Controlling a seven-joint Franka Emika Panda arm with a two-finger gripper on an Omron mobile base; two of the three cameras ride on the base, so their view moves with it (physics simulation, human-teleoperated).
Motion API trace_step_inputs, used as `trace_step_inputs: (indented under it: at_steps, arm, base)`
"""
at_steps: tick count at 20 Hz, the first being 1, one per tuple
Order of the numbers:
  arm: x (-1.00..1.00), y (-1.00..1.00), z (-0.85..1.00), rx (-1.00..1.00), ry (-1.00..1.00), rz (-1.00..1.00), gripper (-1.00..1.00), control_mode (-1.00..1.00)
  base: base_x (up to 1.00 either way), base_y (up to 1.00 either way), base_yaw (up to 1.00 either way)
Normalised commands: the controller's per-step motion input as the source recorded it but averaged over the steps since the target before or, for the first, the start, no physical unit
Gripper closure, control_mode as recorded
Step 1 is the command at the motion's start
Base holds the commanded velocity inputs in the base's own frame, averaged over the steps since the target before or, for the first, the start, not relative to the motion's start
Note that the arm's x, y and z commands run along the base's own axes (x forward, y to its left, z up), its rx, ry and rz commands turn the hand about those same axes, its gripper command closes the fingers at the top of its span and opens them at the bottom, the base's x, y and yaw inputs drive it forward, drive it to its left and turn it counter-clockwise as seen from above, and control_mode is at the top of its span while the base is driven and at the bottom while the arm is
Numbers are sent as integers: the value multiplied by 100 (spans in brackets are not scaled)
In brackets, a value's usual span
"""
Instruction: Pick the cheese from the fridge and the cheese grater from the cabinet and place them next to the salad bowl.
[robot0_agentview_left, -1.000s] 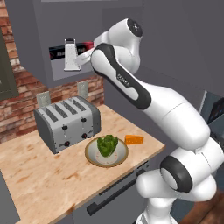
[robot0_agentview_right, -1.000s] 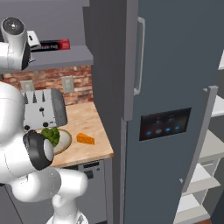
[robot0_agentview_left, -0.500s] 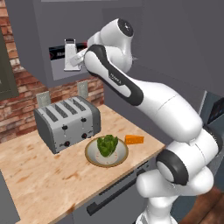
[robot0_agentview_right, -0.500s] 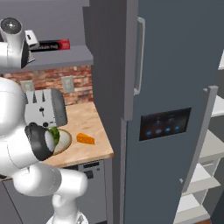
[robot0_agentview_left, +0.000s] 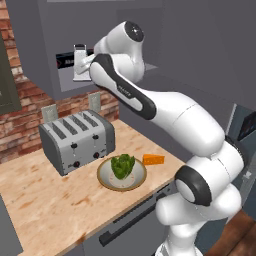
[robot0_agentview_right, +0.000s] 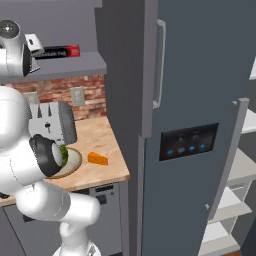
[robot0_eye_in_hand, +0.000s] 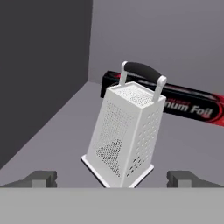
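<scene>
The silver-white cheese grater (robot0_eye_in_hand: 127, 135) stands upright on the cabinet's grey shelf (robot0_eye_in_hand: 57, 131), black handle on top. My gripper (robot0_eye_in_hand: 111, 179) is open, with its fingertips (robot0_eye_in_hand: 41, 177) wide apart just short of the grater's base and nothing between them. From the left base view, my hand reaches into the cabinet (robot0_agentview_left: 65, 82) beside the grater (robot0_agentview_left: 80, 62). On the counter, the orange cheese (robot0_agentview_left: 153, 159) lies right next to the salad bowl (robot0_agentview_left: 107, 175) with its lettuce. The cheese (robot0_agentview_right: 98, 159) and the bowl (robot0_agentview_right: 74, 159) sit left of the fridge (robot0_agentview_right: 200, 100).
A long black-and-red foil box (robot0_eye_in_hand: 192, 105) lies behind the grater against the cabinet's back wall. A silver toaster (robot0_agentview_left: 77, 140) stands on the wooden counter (robot0_agentview_left: 45, 205) by the brick wall. White fridge shelves (robot0_agentview_right: 245, 170) show at the far right.
My arm has swung left and pushed the hand a little deeper into the cabinet toward the grater. The grater, cheese and bowl have stayed put.
</scene>
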Motion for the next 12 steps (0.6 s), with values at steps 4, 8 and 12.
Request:
trace_step_inputs:
  at_steps: [4,8,12]
  arm:
    - [3,0,0,0,0,-10,-100,-100]
    - [2,2,0,0,0,-6,-100,-100]
    - [3,1,-16,2,0,0,-100,-100]
  base:
    - [0,0,0]
    - [0,0,0]
    - [0,0,0]
